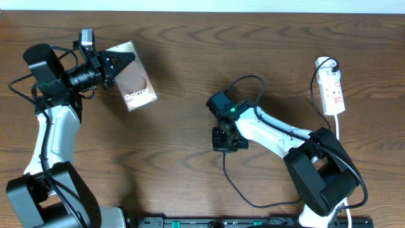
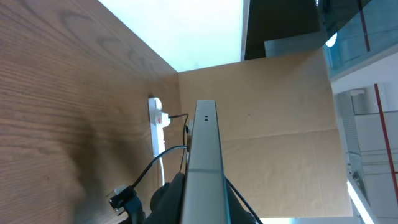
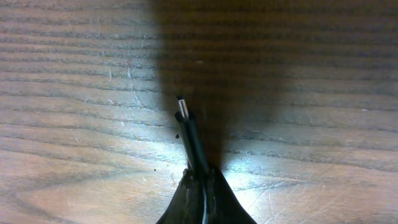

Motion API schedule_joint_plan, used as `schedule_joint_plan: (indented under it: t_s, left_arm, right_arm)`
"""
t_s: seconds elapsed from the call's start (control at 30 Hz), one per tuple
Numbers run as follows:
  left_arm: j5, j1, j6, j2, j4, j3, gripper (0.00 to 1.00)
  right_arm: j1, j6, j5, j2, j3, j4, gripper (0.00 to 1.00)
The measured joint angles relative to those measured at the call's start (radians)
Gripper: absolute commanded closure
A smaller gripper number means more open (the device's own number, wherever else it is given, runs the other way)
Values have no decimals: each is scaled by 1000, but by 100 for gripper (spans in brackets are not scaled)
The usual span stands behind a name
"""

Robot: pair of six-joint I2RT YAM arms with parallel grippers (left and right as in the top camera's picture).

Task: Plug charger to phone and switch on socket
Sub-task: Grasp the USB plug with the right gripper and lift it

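The phone (image 1: pixel 133 79) is held off the table at the upper left by my left gripper (image 1: pixel 116 63), which is shut on its far end; the "Galaxy" label faces up. In the left wrist view the phone's edge (image 2: pixel 204 149) rises between the jaws. My right gripper (image 1: pixel 223 140) at table centre is shut on the charger (image 1: pixel 229 174); its plug tip (image 3: pixel 181 106) sticks out past the closed fingers (image 3: pixel 200 180), just above the wood. The socket (image 1: pixel 332 88) lies at the far right, also seen in the left wrist view (image 2: pixel 155 121).
The charger's thin black cable (image 1: pixel 247 82) loops behind the right arm and trails toward the front edge. A white cable (image 1: pixel 338 126) runs from the socket down the right side. A black rail (image 1: pixel 240 221) lines the table's front edge.
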Motion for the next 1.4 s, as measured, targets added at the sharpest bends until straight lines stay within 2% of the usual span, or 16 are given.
schedule_joint_plan:
  t_s: [0.17,0.23,0.4,0.5,0.7,0.83,1.17,1.33,1.4]
  left_arm:
    - [0,0,0,0,0,0,93]
    - [0,0,0,0,0,0,93]
    - [2,0,0,0,0,0,93]
    - [3,0,0,0,0,0,93]
    - [2,0,0,0,0,0,93]
    - [-1,0,0,0,0,0,93]
    - [-5,0,7,0,0,0,93]
    - [-38,0,17,0,0,0,93]
    - [-62,0,18,0,0,0,93]
  right_arm:
    - [-2,-49,-42,0,-3,47,99]
    - [-10,-126,-124,0,-8,118,99]
    - [-45,-402,-505,1,-10,306,99]
    - [-63,-531,-728,1,-10,357,99]
    - [-95,-649,-1021,1,-10,462,99]
    - [-104,-671,-1115,1,-10,512,99]
    - [-104,-662,-1165,1,-10,552,99]
    - [-104,-499,-1176,3,-18,763,99]
    - [-104,-385,-1183,3,-17,893,99]
